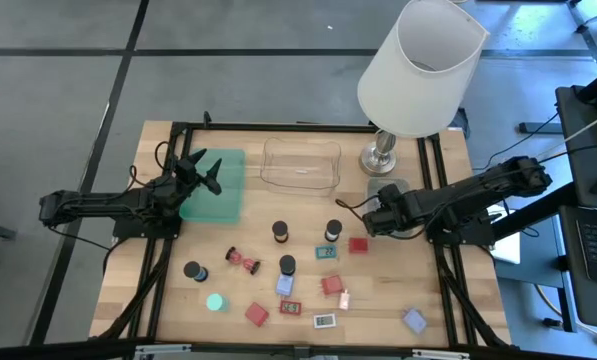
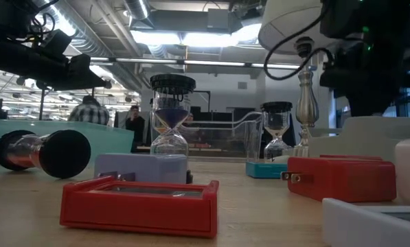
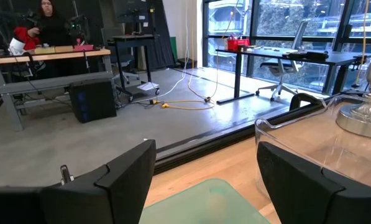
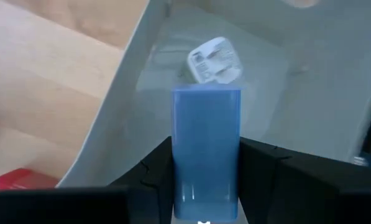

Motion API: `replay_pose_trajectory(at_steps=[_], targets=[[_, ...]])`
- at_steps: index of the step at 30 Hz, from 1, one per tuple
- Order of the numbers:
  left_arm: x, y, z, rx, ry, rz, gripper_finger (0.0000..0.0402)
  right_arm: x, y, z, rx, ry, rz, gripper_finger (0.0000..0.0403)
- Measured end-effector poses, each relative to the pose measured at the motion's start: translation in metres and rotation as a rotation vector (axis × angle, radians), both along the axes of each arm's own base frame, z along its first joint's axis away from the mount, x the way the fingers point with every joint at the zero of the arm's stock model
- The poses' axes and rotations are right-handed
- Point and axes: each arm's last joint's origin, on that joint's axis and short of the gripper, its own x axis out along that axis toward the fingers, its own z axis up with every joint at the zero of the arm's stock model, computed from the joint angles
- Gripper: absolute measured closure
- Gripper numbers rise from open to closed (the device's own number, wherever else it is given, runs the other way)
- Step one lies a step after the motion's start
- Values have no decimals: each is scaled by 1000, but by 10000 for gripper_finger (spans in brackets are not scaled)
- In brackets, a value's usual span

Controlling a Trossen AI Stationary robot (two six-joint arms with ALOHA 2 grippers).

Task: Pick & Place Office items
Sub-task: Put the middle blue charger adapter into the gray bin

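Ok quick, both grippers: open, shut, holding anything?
Left gripper: open, empty, above the green tray.
Right gripper: shut on a blue block, over the grey tray.

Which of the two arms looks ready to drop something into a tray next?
The right. The right gripper grips a blue block above the grey tray; the left gripper hovers open, holding nothing, over the green tray.

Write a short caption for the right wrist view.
Right end effector gripping a blue rectangular plastic block above a grey tray holding a white plug.
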Motion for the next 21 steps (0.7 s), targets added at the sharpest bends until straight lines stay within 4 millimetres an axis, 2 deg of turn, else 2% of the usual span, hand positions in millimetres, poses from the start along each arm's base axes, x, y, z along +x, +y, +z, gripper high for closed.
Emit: replay_pose_trajectory(at_steps=[11,21], targets=[[0,0,0,0,0,0,123,1,-10,-22,21,-51,20,280],[0,0,0,0,0,0,123,4,-13,-23,15,-65,41,278]])
